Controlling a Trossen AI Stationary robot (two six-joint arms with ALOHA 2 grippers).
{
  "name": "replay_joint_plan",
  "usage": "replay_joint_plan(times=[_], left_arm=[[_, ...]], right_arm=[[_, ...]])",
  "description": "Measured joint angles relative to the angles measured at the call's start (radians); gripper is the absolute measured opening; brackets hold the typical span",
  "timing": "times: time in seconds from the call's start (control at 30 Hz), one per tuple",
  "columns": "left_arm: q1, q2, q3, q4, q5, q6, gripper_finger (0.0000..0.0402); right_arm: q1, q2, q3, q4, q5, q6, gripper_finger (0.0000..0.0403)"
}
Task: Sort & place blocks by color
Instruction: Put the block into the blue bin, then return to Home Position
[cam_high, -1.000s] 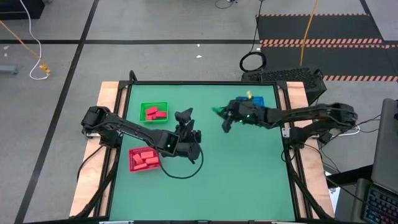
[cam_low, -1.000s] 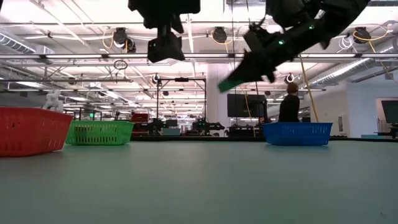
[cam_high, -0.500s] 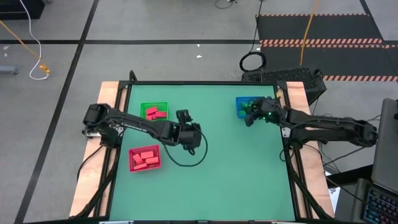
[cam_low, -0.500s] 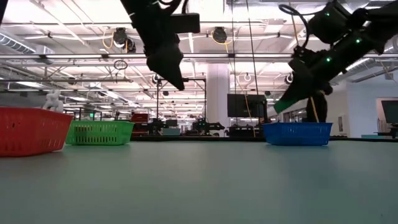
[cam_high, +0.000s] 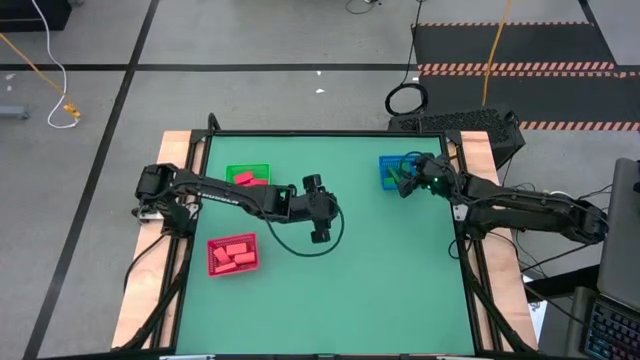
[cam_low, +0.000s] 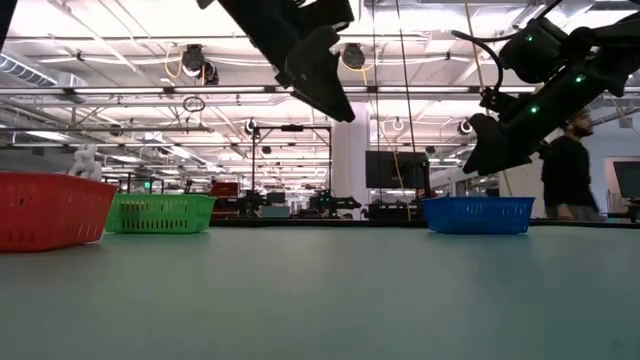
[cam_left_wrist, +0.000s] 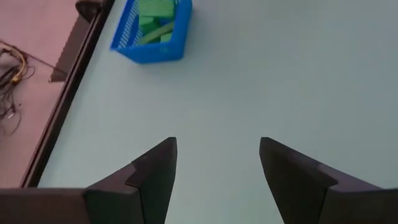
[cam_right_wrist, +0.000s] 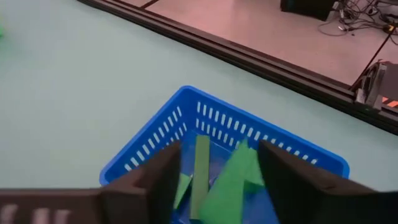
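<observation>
A large robotics lab or workshop. Ceiling pipes (cam_low: 120, 92) run overhead, with workstations behind. Hazard-striped mats (cam_high: 515, 40) cover the concrete floor.

Bright, even light falls from ceiling lamps (cam_low: 195, 62), which glare white in the low view and leave the arms as dark silhouettes. Shadows on the green table (cam_high: 380, 270) are faint and soft. In the wrist views the near fingers (cam_left_wrist: 152, 177) look soft-edged.
</observation>
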Motion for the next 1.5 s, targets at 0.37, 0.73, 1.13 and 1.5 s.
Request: replay_joint_plan(times=[0.37,0.73,1.13,1.5], left_arm=[[0.032,0.0,-0.015,0.269,0.19,0.044,0.023],[0.134,-0.014,-0.252,0.775,0.37,-0.049,0.023],[0.251,-0.541,-0.726,0.932,0.378,-0.094,0.023],[0.258,-0.991,-1.106,0.94,0.345,-0.204,0.023]], right_arm=[[0.003,0.0,0.0,0.035,-0.047,-0.009,0.0306],[0.063,0.0,0.0,0.255,-0.665,-0.165,0.0278],[0.204,-0.018,-0.001,0.397,-0.628,-0.201,0.0221],[0.222,-0.104,0.0,0.334,-0.603,-0.171,0.0161]])
